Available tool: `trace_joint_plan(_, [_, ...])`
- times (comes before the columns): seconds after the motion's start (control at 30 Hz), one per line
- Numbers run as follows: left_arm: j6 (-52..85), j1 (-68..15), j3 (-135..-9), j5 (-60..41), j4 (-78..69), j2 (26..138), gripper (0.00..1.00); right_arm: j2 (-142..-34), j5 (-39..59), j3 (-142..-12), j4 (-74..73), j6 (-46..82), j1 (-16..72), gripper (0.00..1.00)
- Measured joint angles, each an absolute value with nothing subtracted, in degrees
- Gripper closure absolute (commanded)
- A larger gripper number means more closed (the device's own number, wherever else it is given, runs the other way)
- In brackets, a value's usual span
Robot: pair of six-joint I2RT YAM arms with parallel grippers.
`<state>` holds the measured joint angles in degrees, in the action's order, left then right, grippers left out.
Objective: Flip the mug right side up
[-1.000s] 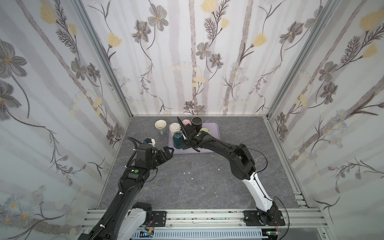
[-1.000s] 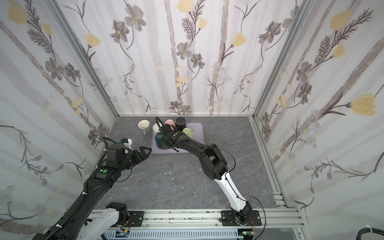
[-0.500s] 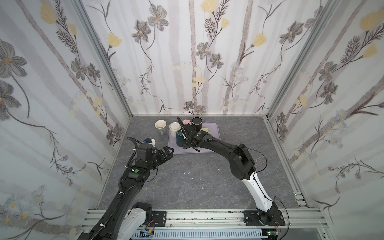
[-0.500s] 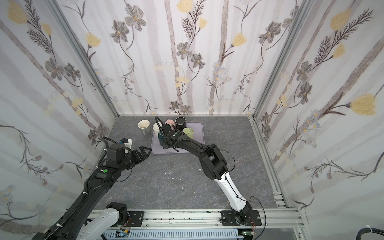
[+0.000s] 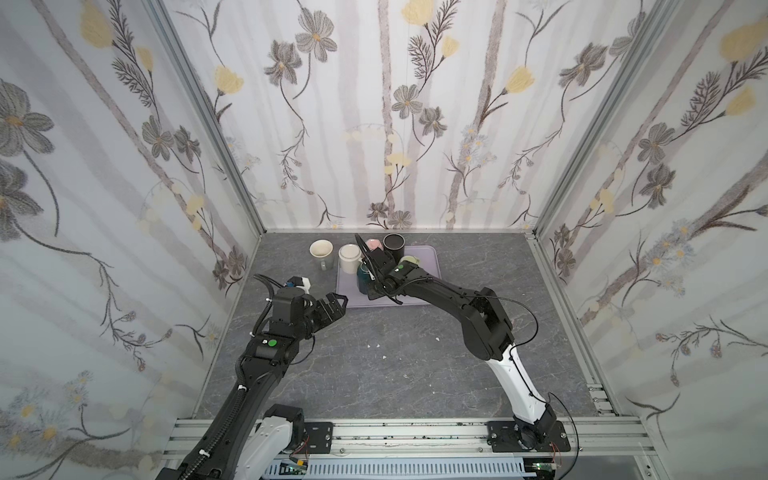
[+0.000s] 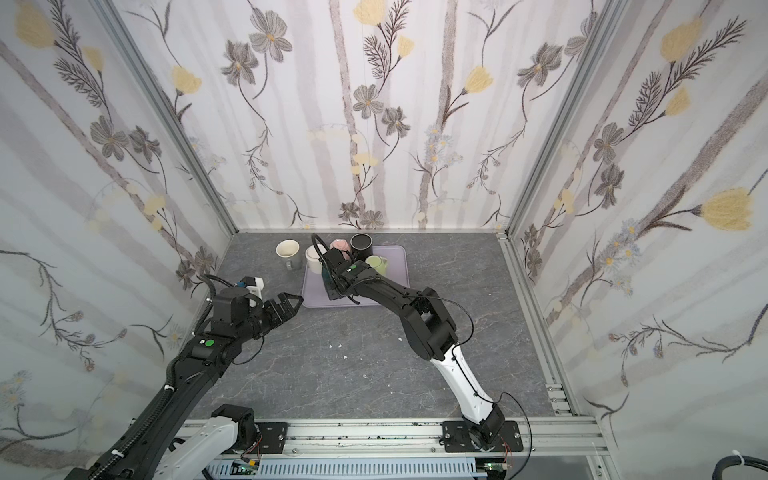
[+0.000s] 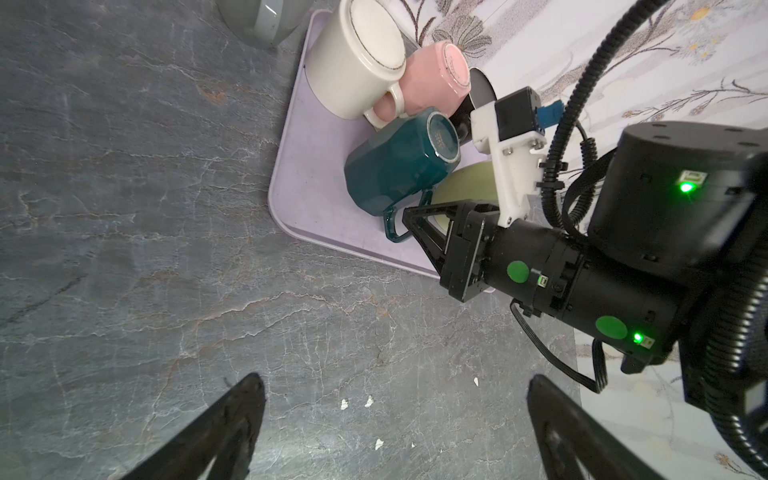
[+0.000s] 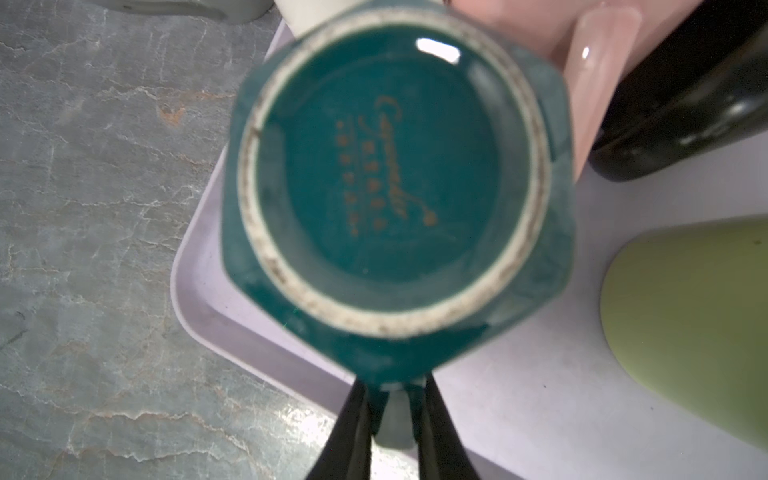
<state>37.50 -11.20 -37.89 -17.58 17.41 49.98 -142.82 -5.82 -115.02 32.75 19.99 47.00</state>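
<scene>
The teal mug (image 7: 399, 166) stands upside down, base up, in the near left part of the lilac tray (image 7: 316, 199). It sits close in front of the cream mug (image 7: 353, 62) and the pink mug (image 7: 432, 79). The right gripper (image 8: 394, 386) reaches in from the right, its jaws pinched on the mug's handle (image 7: 388, 228). The left gripper (image 5: 334, 301) hangs above the grey worktop (image 5: 374, 374) just left of the tray, jaws spread wide and empty.

The right gripper (image 6: 333, 289) sits over the lavender tray (image 6: 390, 291), hiding most of the teal mug (image 6: 324, 272); the pink mug (image 6: 341, 244), black mug (image 6: 360, 241) and green mug (image 6: 375, 264) stand close by; the left gripper (image 6: 296, 305) hovers spread wide above the grey table (image 6: 374, 374).
</scene>
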Motion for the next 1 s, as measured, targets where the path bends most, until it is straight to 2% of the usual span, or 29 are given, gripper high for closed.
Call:
trace_joint_plan(0.2, [37.5,-11.2,-37.8,-17.6,17.4,49.7,0.0,-139.8,-5.9,-110.9,33.7,20.5,47.0,0.78])
trace_joint_plan(0.5, [37.5,-11.2,-37.4,-17.6,17.4,49.1,0.0,-137.9,-5.9,-107.4,33.8,20.9,47.0,0.69])
trace_joint_plan(1.0, [37.5,-11.2,-37.0,-17.6,17.4,48.6,0.0,-139.2,-8.8,-111.5,34.8,20.6,47.0,0.7])
